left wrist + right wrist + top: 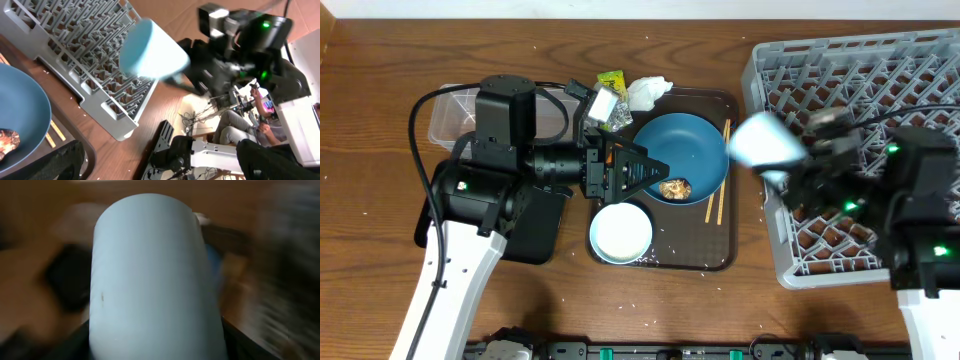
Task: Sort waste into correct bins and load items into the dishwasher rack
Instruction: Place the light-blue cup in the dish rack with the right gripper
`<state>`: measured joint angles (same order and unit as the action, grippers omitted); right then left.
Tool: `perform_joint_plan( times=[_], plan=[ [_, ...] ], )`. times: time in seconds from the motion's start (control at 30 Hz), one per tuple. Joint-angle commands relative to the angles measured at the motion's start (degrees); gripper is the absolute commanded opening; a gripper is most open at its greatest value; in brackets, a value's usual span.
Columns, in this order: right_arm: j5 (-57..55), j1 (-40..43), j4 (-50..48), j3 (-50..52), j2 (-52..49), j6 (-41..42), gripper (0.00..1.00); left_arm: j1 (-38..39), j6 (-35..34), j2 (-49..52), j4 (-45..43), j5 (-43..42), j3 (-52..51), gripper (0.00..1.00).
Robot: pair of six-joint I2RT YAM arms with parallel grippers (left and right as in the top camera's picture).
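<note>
On the brown wooden table [380,80], a serving tray [705,255] carries the dark-blue dish [685,145], white bowl [621,232] and chopsticks [718,190], just beside the grey rack [880,70]. The right gripper [782,168] clamps the blurred light-blue cup [765,143] above the rack's left edge. The left gripper [650,173] hovers over the dish, and its jaws stand wide open.

Even light; motion-blurred light-blue cup [155,275]

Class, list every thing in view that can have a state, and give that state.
light-blue cup: lifted, motion-blurred, over the rack's left edge.
right tool: shut on the light-blue cup.
left tool: above the dark-blue dish; wide open.
dark-blue dish: upright on the brown tray, food lump inside.
white bowl: upright on the tray.
chopsticks: lying flat on the tray.
</note>
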<state>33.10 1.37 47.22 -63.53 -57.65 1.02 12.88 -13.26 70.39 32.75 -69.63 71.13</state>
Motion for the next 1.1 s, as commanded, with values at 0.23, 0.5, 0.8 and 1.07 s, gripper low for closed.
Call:
perform_joint_plan(
  times=[0.23,0.5,0.8,1.07],
  plan=[
    [-33.24,23.52,-3.8,-0.5,-1.36,16.04,0.54,-0.28,0.61,-0.33,3.67,3.26,0.46,0.98],
    [-34.51,38.23,-6.6,-0.5,-9.97,25.88,0.55,-0.28,0.79,-0.33,8.2,7.37,0.46,0.98],
    [-25.99,47.19,-9.92,-0.5,-22.93,30.27,0.57,0.55,1.01,-0.33,9.03,7.34,0.46,0.98],
    [-18.16,52.26,-13.29,-0.5,-27.82,32.41,0.59,2.27,1.01,-0.33,9.42,7.67,0.46,0.98]
  ],
)
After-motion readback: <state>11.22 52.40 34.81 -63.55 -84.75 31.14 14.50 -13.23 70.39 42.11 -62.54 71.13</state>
